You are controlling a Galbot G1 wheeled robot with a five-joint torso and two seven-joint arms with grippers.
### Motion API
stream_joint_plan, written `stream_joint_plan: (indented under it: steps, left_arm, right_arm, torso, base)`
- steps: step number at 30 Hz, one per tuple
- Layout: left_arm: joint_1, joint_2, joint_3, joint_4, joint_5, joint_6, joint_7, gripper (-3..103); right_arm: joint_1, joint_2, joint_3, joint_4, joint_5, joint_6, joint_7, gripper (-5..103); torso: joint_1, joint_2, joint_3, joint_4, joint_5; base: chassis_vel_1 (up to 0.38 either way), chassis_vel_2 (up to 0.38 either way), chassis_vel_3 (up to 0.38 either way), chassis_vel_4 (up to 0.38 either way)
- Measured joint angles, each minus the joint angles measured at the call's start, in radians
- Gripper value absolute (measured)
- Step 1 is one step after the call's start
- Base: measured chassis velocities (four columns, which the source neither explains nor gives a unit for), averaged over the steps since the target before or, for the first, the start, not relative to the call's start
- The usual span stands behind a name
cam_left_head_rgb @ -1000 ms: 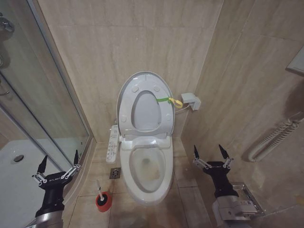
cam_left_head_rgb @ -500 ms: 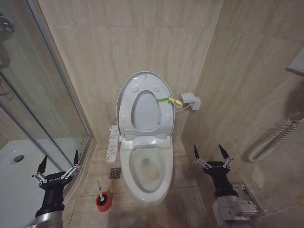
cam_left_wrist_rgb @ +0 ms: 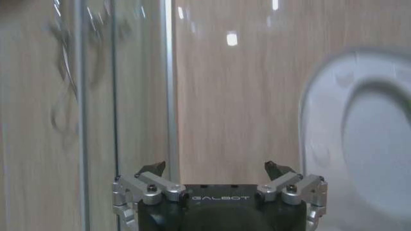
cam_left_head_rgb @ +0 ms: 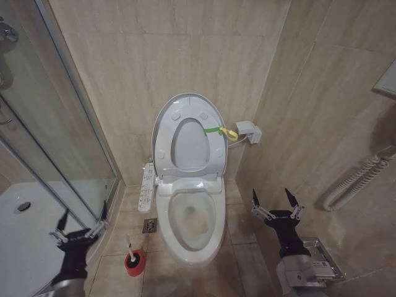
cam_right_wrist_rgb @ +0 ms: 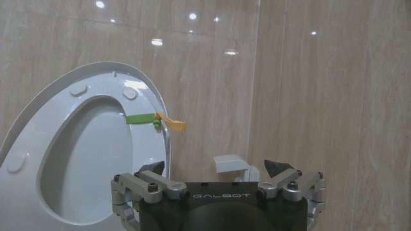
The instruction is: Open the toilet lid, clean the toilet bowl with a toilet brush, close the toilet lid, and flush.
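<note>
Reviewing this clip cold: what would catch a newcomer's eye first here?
The toilet lid stands raised against the back wall, exposing the stained toilet bowl at centre. The toilet brush sits in its red holder on the floor, left of the bowl. The left gripper and right gripper hang open, flanking the toilet.

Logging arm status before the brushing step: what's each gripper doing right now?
Left gripper: open, holding nothing, low by the shower glass.
Right gripper: open, holding nothing, beside the toilet bowl.
</note>
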Motion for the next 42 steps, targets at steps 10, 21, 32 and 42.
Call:
stream_joint_plan:
  steps: [10, 21, 32, 42]
  left_arm:
    - [0.043, -0.086, 0.004, 0.031, 0.019, 0.201, 0.113, 100]
    - [0.095, -0.059, -0.014, -0.121, 0.014, 0.048, 0.029, 100]
    - [0.110, -0.059, 0.010, 0.064, 0.029, -0.100, 0.014, 90]
    - [0.115, -0.060, 0.022, 0.142, 0.036, -0.159, 0.008, 99]
  right_arm:
    - [0.000, 0.000, 0.000, 0.000, 0.000, 0.000, 0.000, 100]
    - [0.000, 0.000, 0.000, 0.000, 0.000, 0.000, 0.000, 100]
    - [0.000, 0.000, 0.000, 0.000, 0.000, 0.000, 0.000, 100]
    - [0.000, 0.000, 0.000, 0.000, 0.000, 0.000, 0.000, 100]
  torso:
    - [0.000, 0.000, 0.000, 0.0001, 0.0001]
    - [0.000, 0.000, 0.000, 0.0001, 0.0002]
    - [0.000, 0.000, 0.000, 0.0001, 0.0000]
    - [0.000, 0.000, 0.000, 0.0001, 0.0000]
  base:
    - [0.000, 0.000, 0.000, 0.000]
    - [0.000, 0.000, 0.000, 0.000]
    - [0.000, 0.000, 0.000, 0.000]
    - [0.000, 0.000, 0.000, 0.000]
